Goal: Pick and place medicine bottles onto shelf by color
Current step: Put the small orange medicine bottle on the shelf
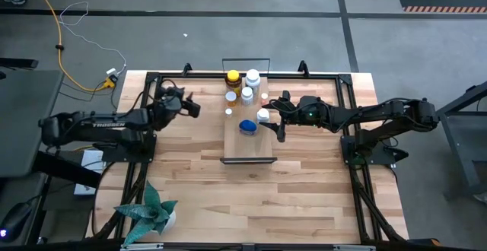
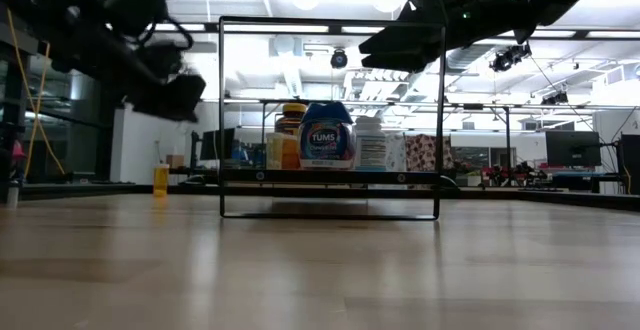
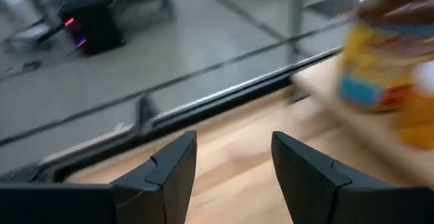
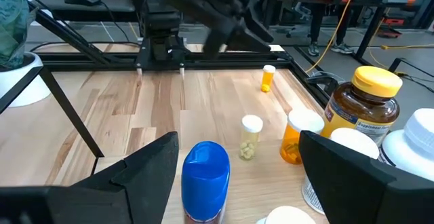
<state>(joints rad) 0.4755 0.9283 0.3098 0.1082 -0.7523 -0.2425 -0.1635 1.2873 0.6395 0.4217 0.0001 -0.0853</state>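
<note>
The shelf [image 1: 249,146] lies mid-table, its black end frame [image 2: 330,120] upright in the low view. On its far half stand the amber yellow-capped bottle [image 1: 233,78] [image 4: 363,108], white bottles [image 1: 252,77], an orange white-capped one [image 4: 296,139], a tiny pale one [image 4: 250,137] and the blue-capped bottle [image 1: 248,126] [image 4: 205,180]. Another small orange bottle [image 2: 160,178] stands on the table left of the shelf. My right gripper [image 1: 278,123] hovers open just right of the blue-capped bottle, its fingers wide on either side without touching. My left gripper [image 1: 190,103] [image 3: 234,163] is open, raised left of the shelf.
A potted plant [image 1: 148,213] stands at the table's near left corner. A black frame rail [image 1: 243,74] runs along the far edge. The near half of the shelf and the wood on both sides of it lie bare.
</note>
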